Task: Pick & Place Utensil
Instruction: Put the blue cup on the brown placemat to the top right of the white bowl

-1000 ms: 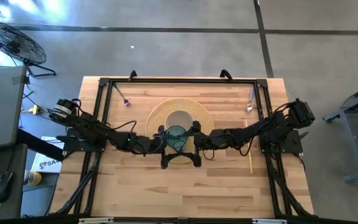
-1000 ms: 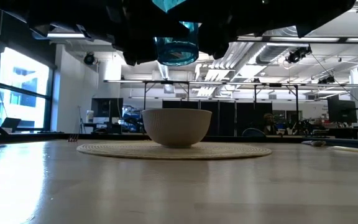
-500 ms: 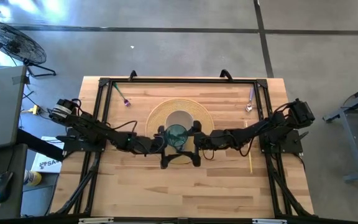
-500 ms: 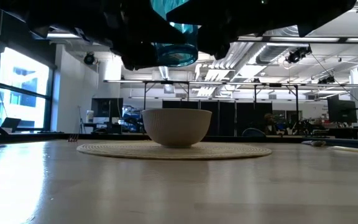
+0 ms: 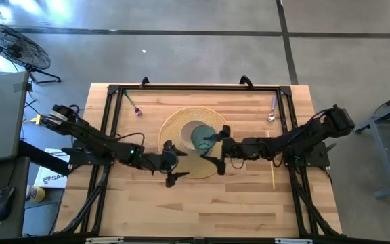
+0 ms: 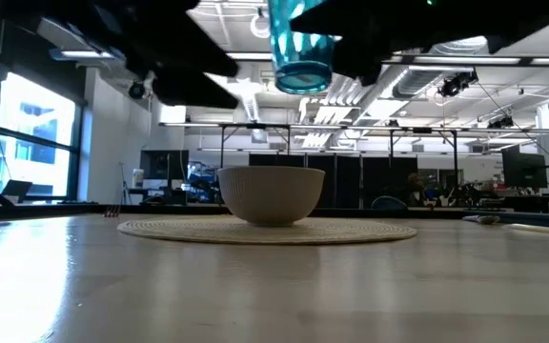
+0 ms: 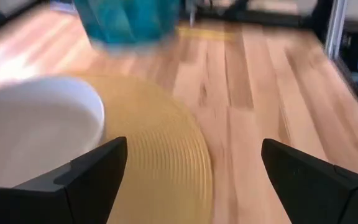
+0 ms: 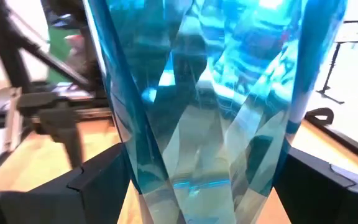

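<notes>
A blue-green faceted glass cup (image 5: 202, 137) hangs upright in the air above a white ribbed bowl (image 5: 192, 129), clear of it in the low view, cup (image 6: 301, 48) over bowl (image 6: 271, 195). The bowl stands on a round yellow woven mat (image 5: 212, 166). My right gripper (image 5: 217, 144) is shut on the cup. My left gripper (image 5: 173, 163) is open over the mat's near-left edge, apart from the cup; its wrist view shows open fingers (image 7: 89, 171), the bowl (image 7: 30, 134) and the cup (image 7: 129, 22) beyond. My right gripper holds the cup's faceted side wall (image 8: 135, 155) pinched between its two fingers (image 8: 79, 186), one on each side. It comes in level from the table's right. The cup sits upright, lifted clear above the bowl.
A purple-and-green utensil (image 5: 133, 104) lies near the far-left corner, a spoon (image 5: 272, 110) near the far-right corner, and a thin yellow stick (image 5: 273, 177) at the right edge. A black frame (image 5: 195, 88) borders the table. Bare wood spreads along the near side.
The right gripper has carried the cup up and toward the far edge, still above the bowl. The left gripper, which stood at the cup's other side, has come away from it and drawn back toward the table's left and near edge.
</notes>
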### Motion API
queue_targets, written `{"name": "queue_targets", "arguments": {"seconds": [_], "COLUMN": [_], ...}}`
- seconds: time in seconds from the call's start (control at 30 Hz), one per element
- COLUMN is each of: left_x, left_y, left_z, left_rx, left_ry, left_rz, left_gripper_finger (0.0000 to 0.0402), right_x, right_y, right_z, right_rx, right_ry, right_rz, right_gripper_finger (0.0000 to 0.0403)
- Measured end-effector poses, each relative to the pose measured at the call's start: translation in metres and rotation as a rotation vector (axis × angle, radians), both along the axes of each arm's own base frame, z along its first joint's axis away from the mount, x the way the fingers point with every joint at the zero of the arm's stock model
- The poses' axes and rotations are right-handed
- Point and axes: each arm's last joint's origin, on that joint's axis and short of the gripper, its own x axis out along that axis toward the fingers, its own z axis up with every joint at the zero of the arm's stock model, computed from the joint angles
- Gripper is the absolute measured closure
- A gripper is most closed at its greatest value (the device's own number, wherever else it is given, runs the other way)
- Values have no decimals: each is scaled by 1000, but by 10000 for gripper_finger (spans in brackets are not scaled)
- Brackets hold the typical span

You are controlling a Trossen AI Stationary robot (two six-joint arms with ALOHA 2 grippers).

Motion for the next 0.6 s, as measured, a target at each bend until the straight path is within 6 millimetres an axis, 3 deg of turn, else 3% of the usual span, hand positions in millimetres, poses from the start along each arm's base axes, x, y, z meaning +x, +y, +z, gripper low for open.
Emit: {"name": "queue_targets", "arguments": {"seconds": [0.17,0.33,0.5,0.6], "left_x": [-21,-32,-35,-35], "left_y": [-19,-36,-43,-43], "left_z": [-1,-2,-1,-1], "left_rx": [-36,-54,-54,-65], "left_ry": [94,97,91,91], "left_rz": [-30,-65,-86,-82], "left_gripper_finger": [35,34,34,34], "right_x": [-25,-42,-55,-54], "right_y": [-24,-61,-97,-110], "right_z": [-11,-38,-56,-60], "right_rx": [32,70,86,68], "right_ry": [-35,29,77,71], "right_rz": [-213,-426,-505,-455], "right_gripper_finger": [74,74,74,74]}}
